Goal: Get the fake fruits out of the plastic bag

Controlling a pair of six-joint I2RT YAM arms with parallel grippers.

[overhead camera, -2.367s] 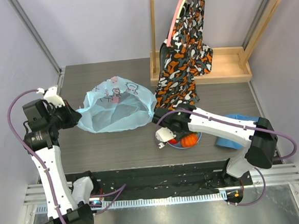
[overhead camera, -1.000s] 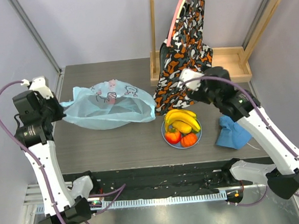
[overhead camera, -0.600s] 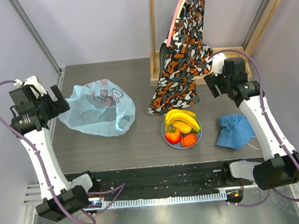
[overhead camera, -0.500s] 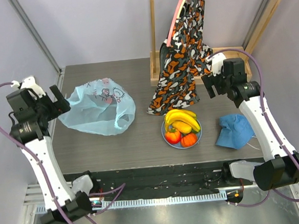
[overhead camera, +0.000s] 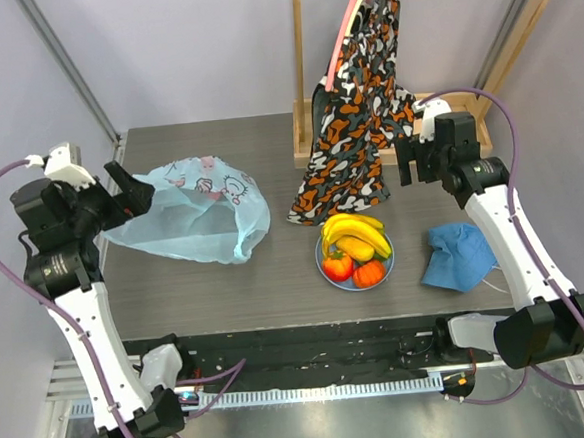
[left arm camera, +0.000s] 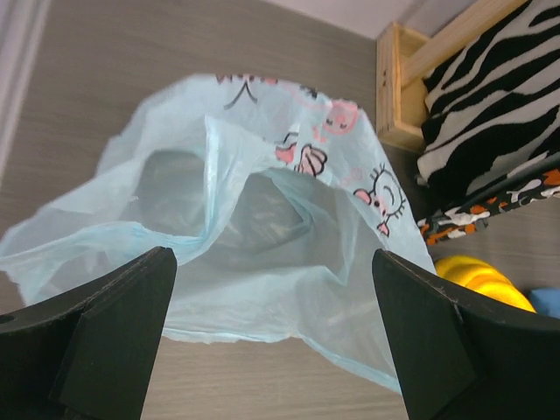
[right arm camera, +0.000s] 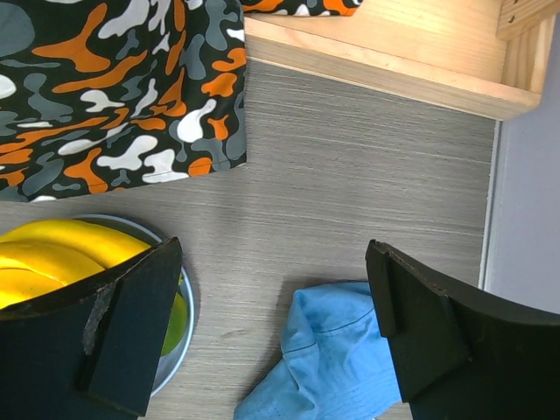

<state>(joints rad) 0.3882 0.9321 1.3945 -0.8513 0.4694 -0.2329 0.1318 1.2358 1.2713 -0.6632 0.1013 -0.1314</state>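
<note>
— Where was the bag (overhead camera: 196,214)?

— On the left part of the table (overhead camera: 226,284), crumpled, with pink cartoon prints on its far side. Its mouth gaped toward the left gripper (left arm camera: 271,255), and the left wrist view showed pale folds of film inside.

— Did that gripper have hold of it?

— No. Its jaws stood spread wide, one to each side of the bag's mouth in the wrist view, and nothing was pinched between them. I could not tell whether a finger brushed the film's near edge.

— And the fruits (overhead camera: 354,250)?

— They were out of the bag and well apart from it, piled on a plate (right arm camera: 189,302) near the middle of the table. The banana (overhead camera: 358,232) lay across the far side of the pile. The red fruit (overhead camera: 337,267) and the orange fruit (overhead camera: 370,273) sat side by side at the near edge, touching.

— What about the right gripper (right arm camera: 273,248)?

— It was raised over the far right of the table, beside the garment (overhead camera: 359,104). Its jaws were also spread and held nothing. Bare tabletop showed between its fingers in its own view.

— Anything else nearby?

— A blue cloth (overhead camera: 460,255) lay bunched to the right of the plate, apart from it. The garment hung from a wooden frame (overhead camera: 445,118), and its hem came down to the table just behind the plate.
</note>
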